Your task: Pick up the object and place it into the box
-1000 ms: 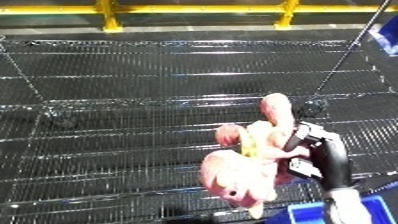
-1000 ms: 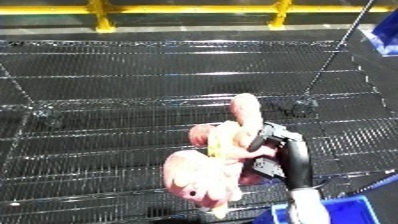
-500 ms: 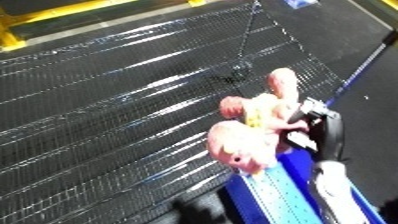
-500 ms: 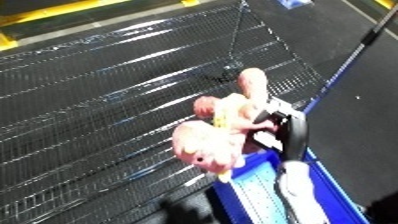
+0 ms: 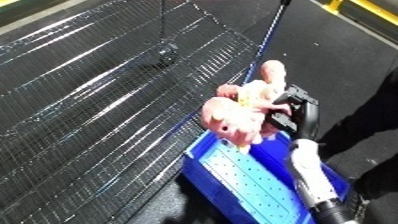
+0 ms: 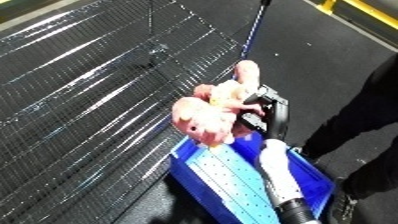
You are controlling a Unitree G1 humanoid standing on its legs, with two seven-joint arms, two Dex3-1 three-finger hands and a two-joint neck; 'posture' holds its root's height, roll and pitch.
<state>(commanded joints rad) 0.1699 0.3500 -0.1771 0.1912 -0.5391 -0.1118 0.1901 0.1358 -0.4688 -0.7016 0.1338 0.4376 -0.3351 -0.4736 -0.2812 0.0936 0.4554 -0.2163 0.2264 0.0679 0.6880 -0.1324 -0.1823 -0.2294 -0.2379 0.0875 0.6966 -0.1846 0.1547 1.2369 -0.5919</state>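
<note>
Pink and floppy, the plush toy point(image 5: 242, 112) hangs over the far rim of the blue bin point(image 5: 244, 186), so if you let go now it could catch that rim and tumble onto the wire-mesh table point(image 5: 107, 95) at nine o'clock (or the dark floor). Your right hand point(image 5: 293, 111), fingers curled round it, holds the toy at its three o'clock side, above the bin's top corner.

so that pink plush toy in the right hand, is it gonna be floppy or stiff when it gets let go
Probably floppy: the pink plush toy bulges and droops around the right hand rather than keeping a rigid shape. It looks light for its bulk, since one hand carries it. Dropped over the blue bin, it should land softly without rolling or breaking.
</note>
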